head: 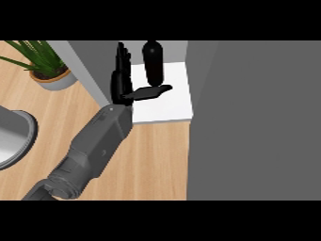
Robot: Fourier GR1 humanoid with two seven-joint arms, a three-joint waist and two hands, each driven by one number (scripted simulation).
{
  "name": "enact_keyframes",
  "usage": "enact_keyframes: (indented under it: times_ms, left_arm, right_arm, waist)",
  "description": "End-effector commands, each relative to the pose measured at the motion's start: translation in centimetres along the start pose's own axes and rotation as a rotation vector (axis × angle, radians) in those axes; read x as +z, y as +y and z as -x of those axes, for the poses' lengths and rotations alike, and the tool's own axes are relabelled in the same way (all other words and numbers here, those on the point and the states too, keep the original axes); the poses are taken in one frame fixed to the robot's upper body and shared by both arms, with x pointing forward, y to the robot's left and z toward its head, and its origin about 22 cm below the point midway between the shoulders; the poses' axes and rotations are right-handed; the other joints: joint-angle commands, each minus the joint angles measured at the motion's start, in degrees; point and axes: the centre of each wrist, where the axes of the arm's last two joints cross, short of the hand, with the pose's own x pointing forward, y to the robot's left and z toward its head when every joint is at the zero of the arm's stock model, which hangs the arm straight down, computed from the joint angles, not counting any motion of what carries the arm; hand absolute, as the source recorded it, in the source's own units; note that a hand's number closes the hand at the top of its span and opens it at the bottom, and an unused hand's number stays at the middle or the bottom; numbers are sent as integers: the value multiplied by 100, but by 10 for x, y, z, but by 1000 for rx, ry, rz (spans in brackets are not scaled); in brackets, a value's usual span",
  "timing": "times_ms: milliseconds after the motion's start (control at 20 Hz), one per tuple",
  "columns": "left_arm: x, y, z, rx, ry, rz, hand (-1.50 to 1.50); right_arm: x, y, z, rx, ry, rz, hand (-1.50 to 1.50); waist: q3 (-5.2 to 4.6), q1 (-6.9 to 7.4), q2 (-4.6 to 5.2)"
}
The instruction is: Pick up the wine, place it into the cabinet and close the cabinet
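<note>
Light wooden planking of the desk [156, 160] fills the lower middle and left of the frame. At the upper left a green spiky plant in a round grey pot [52, 75] is seen standing on it, and at the left edge the curved rim of a pale grey round basin or vessel [10, 141] is partly shown. The whole right half of the frame is taken up by a large flat grey cabinet panel [267, 122], which closes off that side. Between this panel and a narrower grey upright wall [86, 70] at the upper middle, the white cabinet shelf [170, 106] is exposed.

On that shelf the dark, nearly black wine bottle [153, 63] is seen, its long axis running up and down the frame, the narrower end towards the top.

One grey forearm enters from the lower left; which arm it is cannot be told for certain. Its black hand [124, 82] is held open just left of the bottle, fingers straight towards the top, thumb stretched right below the bottle, nothing grasped.
</note>
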Motion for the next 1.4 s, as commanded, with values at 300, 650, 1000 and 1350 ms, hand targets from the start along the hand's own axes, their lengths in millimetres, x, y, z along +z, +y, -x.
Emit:
enact_keyframes:
  times_ms: [300,650,1000,1350]
  left_arm:
    - [68,-25,4,25,40,26,-150]
    - [121,-42,-13,25,37,50,-150]
    - [184,-53,-43,59,-2,43,-150]
    - [188,-47,-80,97,11,23,-150]
  right_arm:
    - [18,-4,-11,36,-35,36,-150]
    - [26,4,-26,39,-36,87,-150]
    - [22,9,-17,31,-11,86,-150]
    - [26,2,-21,43,-26,88,-150]
  waist:
    - [-1,197,-25]
    - [-1,385,-57]
    - [-2,414,-54]
    - [1,394,-42]
